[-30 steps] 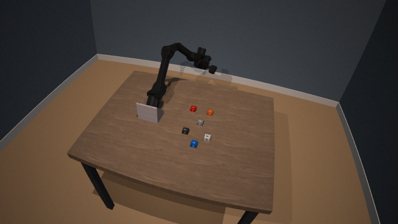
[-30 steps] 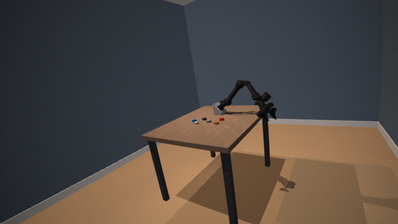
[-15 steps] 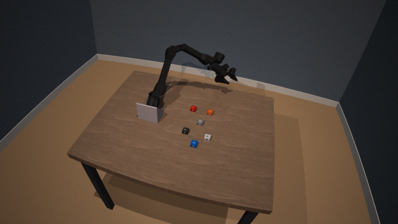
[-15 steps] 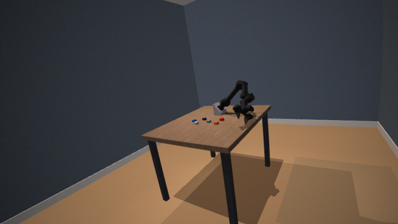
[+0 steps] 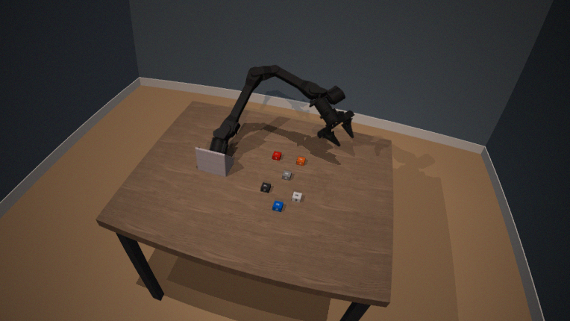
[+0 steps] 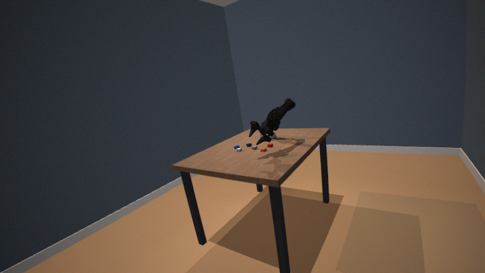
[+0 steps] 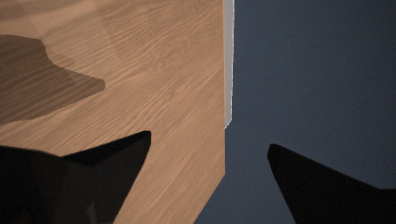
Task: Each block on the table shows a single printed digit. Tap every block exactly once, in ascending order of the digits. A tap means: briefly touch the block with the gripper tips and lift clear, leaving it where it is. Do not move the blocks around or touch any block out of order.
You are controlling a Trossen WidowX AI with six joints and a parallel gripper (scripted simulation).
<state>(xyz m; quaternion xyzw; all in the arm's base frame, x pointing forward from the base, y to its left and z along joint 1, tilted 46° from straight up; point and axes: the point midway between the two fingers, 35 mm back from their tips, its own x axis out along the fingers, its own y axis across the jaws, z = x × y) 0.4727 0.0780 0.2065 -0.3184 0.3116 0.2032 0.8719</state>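
Observation:
Several small digit blocks lie on the wooden table (image 5: 191, 223) (image 6: 233, 167): red (image 5: 277, 155) (image 6: 270, 145), orange (image 5: 301, 160) (image 6: 263, 149), grey (image 5: 286, 175) (image 6: 254, 147), black (image 5: 265, 187) (image 6: 248, 145), white (image 5: 296, 196) (image 6: 239, 149) and blue (image 5: 277, 206) (image 6: 236, 146). Their digits are too small to read. My gripper (image 5: 345, 139) (image 6: 255, 137) (image 7: 210, 143) is open and empty. It hangs above the table's far right part, beyond the red and orange blocks and clear of all of them. The wrist view shows no block, only a wood surface, a pale strip and the dark wall.
The arm's base sits behind a grey box (image 5: 211, 161) at the table's back left. The arm reaches in an arch over the back of the table. Dark walls and a tan floor surround the table.

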